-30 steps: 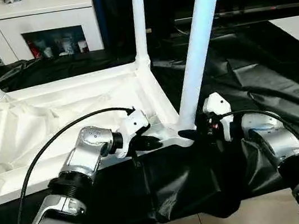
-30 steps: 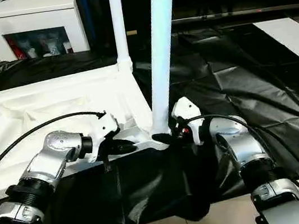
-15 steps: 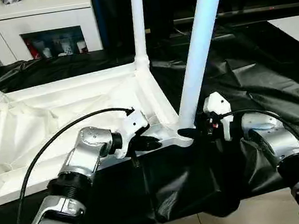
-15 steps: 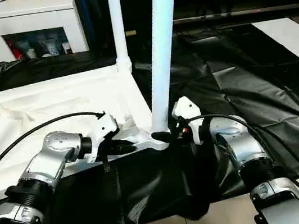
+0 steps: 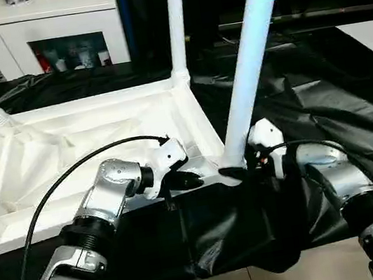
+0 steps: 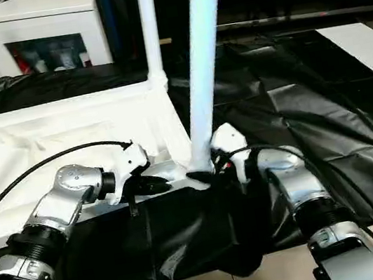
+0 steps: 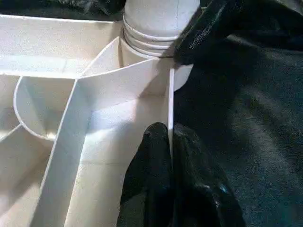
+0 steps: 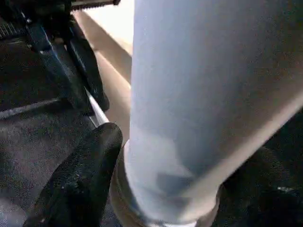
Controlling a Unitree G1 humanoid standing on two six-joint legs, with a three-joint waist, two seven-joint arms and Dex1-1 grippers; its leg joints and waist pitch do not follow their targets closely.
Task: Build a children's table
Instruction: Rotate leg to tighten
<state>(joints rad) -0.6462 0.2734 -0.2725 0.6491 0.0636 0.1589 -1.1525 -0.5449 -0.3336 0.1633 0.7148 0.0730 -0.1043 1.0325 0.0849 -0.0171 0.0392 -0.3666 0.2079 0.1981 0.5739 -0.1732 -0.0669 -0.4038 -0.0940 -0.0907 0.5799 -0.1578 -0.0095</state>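
Tabletop upside down on black-draped bench, left gripper jaws clamped on its rim, right gripper jaws around upright leg base.

Surface: a work table draped in crumpled black cloth, which hung over the near edge.
On it: an upturned white tabletop lay at the left, legs pointing up.
Right side: bare cloth.

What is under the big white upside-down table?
The tabletop lies upside down on a black cloth covering the work table. The cloth shows all around the tabletop and hangs over the near edge. Whatever lies directly beneath the tabletop is hidden.
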